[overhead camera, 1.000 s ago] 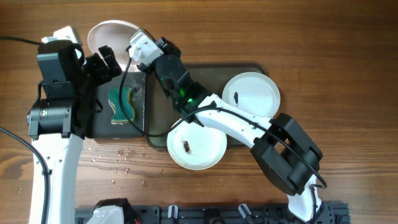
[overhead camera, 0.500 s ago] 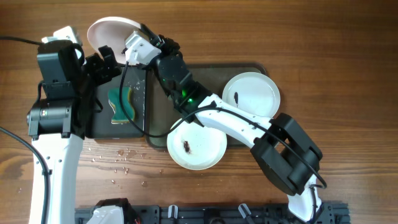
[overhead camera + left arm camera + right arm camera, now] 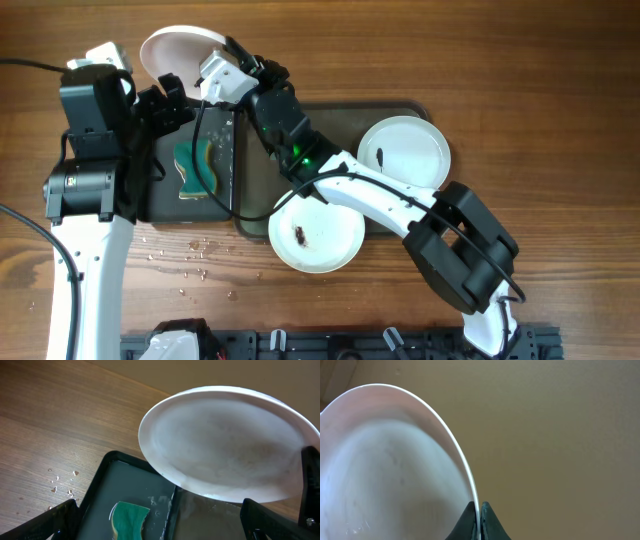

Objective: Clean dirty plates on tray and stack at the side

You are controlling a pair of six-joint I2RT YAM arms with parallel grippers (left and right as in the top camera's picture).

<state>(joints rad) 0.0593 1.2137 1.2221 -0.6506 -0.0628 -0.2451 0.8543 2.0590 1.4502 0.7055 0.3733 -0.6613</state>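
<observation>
My right gripper [image 3: 228,58] is shut on the rim of a white plate [image 3: 178,48], holding it tilted above the far left of the table. In the right wrist view the plate's [image 3: 390,470] thin edge sits pinched between the fingertips of the gripper [image 3: 479,510]. The plate [image 3: 230,445] looks wet and free of smears in the left wrist view. My left gripper [image 3: 160,527] hangs open just below it, holding nothing. Two more plates lie on the grey-green tray [image 3: 340,118]. One plate [image 3: 405,152] is at the right and the other plate [image 3: 316,236] overhangs the front rim. Each has a dark smear.
A narrow black tray [image 3: 165,195] left of the big tray holds water and a green sponge [image 3: 200,165]; the sponge [image 3: 129,519] also shows under my left gripper. Water drops [image 3: 190,255] speckle the wood in front of it. A black rack [image 3: 340,345] lines the table's front edge.
My right gripper lifted the plate a little higher, then stopped. The left arm has stayed put.
</observation>
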